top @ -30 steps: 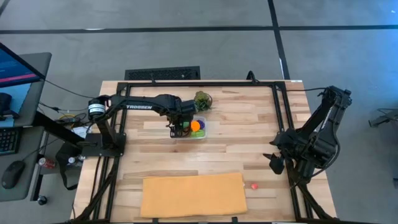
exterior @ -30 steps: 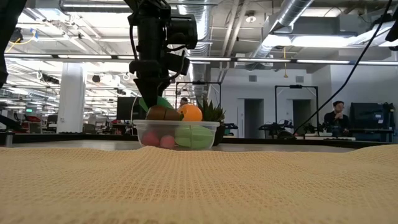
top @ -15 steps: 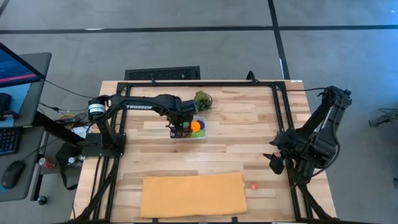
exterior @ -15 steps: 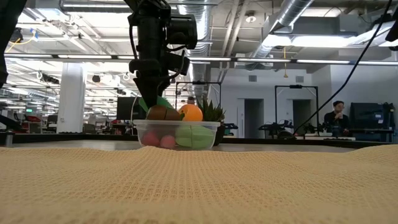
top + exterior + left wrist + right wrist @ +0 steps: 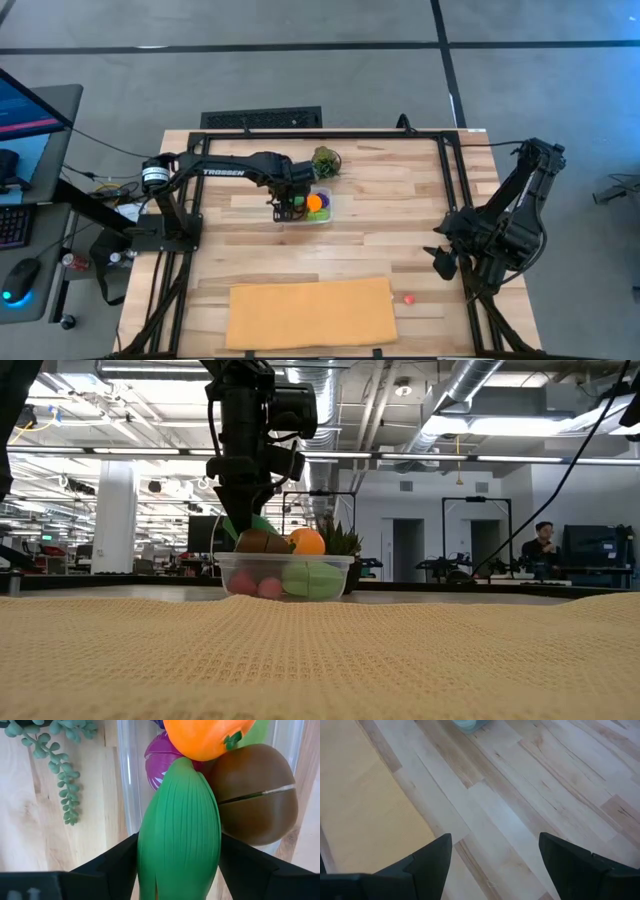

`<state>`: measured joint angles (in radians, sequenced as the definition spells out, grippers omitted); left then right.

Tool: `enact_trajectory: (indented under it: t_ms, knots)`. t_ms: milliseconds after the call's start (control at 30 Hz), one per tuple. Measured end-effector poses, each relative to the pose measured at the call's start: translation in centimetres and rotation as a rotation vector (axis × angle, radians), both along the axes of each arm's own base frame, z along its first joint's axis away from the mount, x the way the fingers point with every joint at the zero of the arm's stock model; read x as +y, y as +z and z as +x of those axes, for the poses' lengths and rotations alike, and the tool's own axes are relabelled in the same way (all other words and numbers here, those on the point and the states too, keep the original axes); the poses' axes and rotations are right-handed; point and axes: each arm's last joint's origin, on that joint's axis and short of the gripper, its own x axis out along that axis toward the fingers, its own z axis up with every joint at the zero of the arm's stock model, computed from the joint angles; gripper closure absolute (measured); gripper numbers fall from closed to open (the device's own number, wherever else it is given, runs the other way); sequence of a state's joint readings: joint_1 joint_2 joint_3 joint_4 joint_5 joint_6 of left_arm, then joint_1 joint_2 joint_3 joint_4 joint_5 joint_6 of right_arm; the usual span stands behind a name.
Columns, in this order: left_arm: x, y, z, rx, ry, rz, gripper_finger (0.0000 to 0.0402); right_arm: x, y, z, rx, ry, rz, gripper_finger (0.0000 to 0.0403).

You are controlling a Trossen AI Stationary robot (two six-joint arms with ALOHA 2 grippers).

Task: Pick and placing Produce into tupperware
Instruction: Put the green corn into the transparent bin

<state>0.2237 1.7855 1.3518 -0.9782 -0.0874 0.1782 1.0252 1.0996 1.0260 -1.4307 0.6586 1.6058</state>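
Nearest in the low view: tan sheet (image 5: 320,660), flat on the worktop (image 5: 400,215) along its near edge. Just beside its right end in the high view, one small red piece (image 5: 409,298), alone on the wood. At the right edge, right pincer (image 5: 441,262), high over bare wood, fingers (image 5: 427,862) wide apart with nothing between them; well apart from the tub.

Farther back, near the middle of the worktop: clear tub (image 5: 285,575), upright, filled with produce. Inside: pink pieces (image 5: 255,586) at the bottom, pale green piece (image 5: 312,578) beside them, brown piece (image 5: 257,802) and orange piece (image 5: 307,542) on top, purple piece (image 5: 162,762) under the orange one. Left pincer (image 5: 179,865) directly over the tub's left end, clamped on a long green piece (image 5: 179,830), fingers (image 5: 112,865) pressed on both its sides. Tip of that green piece touching the orange and purple ones, brown one tight against its side.

Just behind the tub: leafy plant (image 5: 325,160), with sprigs (image 5: 55,760) on the wood near the tub wall. Far behind, in the room: seated person (image 5: 543,545) at the right.
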Motion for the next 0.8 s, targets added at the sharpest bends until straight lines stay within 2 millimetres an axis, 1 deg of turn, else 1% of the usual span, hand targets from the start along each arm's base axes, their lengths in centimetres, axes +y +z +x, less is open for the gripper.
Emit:
enact_trajectory:
  t_ms: [100, 300, 400, 500, 800]
  knots:
    - [0.01, 0.0, 0.0, 0.0, 0.0, 0.002, 0.0146, 0.0, 0.0, 0.0, 0.0, 0.0, 0.0, 0.0112]
    - [0.07, 0.01, -0.01, 0.005, 0.001, 0.022, 0.0089, 0.0, 0.0, 0.0, 0.0, 0.0, 0.0, 0.0112]
    - [0.08, 0.01, -0.02, 0.007, -0.002, 0.028, 0.0069, 0.0, 0.0, 0.0, 0.0, 0.0, 0.0, 0.0112]
    - [0.09, 0.01, -0.02, 0.008, -0.001, 0.032, 0.006, 0.0, 0.0, 0.0, 0.0, 0.0, 0.0, 0.0112]
    - [0.1, 0.16, -0.41, 0.034, 0.001, 0.027, 0.0058, -0.01, 0.0, -0.01, 0.0, 0.0, -0.002, 0.0112]
